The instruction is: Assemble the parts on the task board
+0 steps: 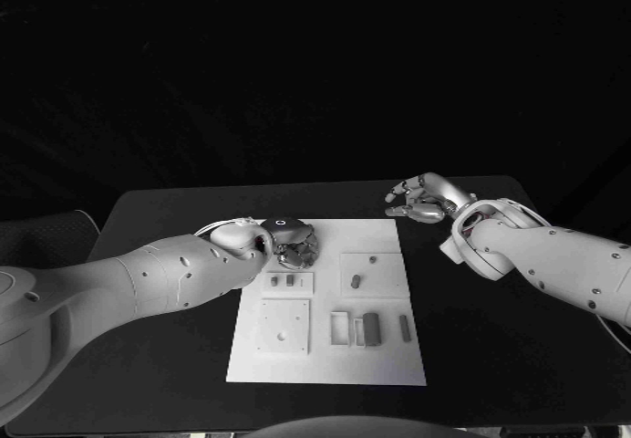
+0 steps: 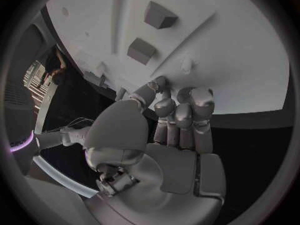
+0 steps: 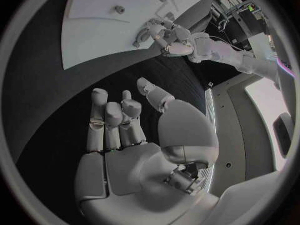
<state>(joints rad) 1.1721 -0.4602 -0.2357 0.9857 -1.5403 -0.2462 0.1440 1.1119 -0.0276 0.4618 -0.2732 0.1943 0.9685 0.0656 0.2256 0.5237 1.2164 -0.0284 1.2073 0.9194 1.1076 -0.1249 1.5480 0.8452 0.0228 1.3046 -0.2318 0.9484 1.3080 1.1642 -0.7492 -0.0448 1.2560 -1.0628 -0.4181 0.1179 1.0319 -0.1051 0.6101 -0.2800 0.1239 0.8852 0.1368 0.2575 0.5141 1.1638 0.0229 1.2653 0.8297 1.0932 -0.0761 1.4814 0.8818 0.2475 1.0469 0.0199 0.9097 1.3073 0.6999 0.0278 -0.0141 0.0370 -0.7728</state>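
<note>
Black tabletop (image 1: 158,365) carries the task board (image 1: 329,356); my left hand (image 1: 292,245) curls empty over its far-left corner, right hand (image 1: 423,199) open beside it.

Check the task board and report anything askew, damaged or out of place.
Nothing stands out. The task board lies flat on the table, its parts sitting in their places. The left hand is over the board's far left corner; the right hand hovers open beyond it.
</note>
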